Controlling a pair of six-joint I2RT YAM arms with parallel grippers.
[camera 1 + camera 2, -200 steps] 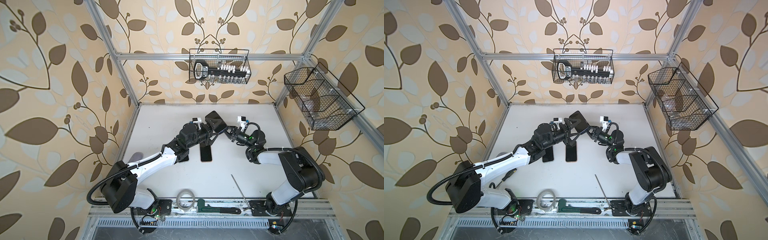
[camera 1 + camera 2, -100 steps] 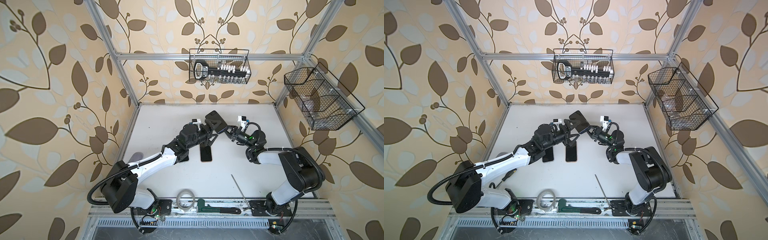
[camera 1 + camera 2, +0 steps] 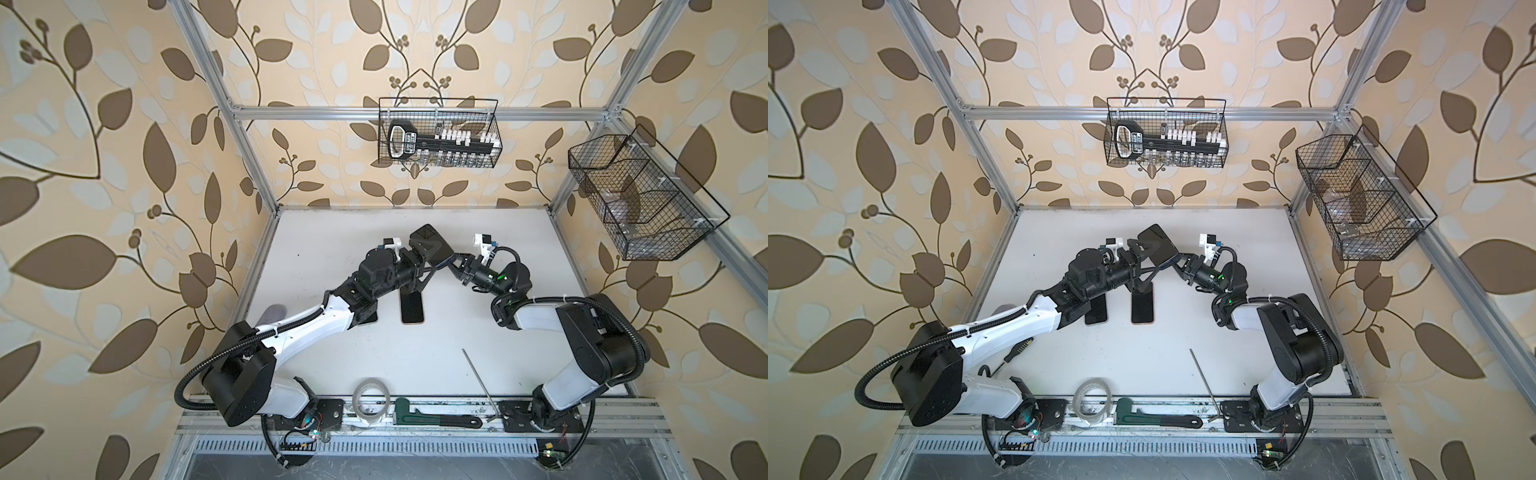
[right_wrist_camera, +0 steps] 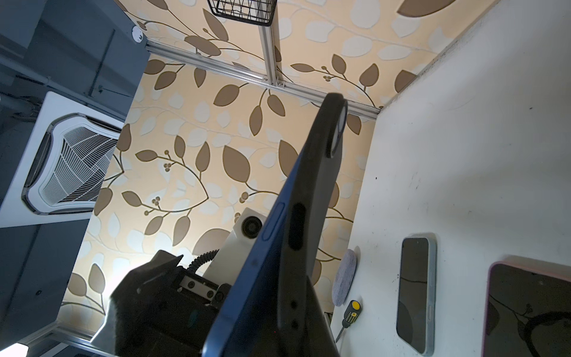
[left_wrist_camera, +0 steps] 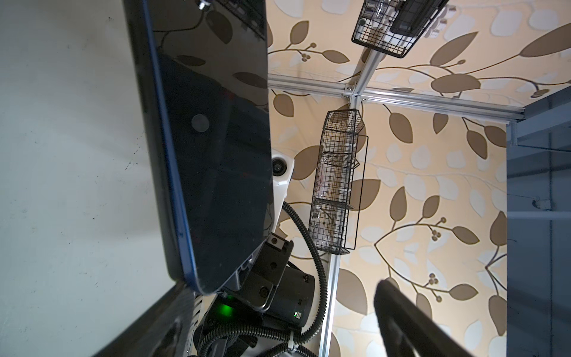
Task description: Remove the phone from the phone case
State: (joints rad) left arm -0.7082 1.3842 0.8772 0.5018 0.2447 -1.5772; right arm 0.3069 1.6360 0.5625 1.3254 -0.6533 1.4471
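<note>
My right gripper pinches the lower end of the phone, holding it raised over the table between the arms. My left gripper stands wide, a jaw on either side of it. I judge it slick glass in a springy phone case, so I'd peel at a corner lip. Both wrist views show blue edge against black shell; the left wrist view also shows the screen.

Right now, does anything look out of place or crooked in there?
Yes. The phone, clamped tilted in midair by the right gripper, is partly lifted out of its black case along one edge. A thin metal rod lies diagonally, running past the front edge of the table.
</note>
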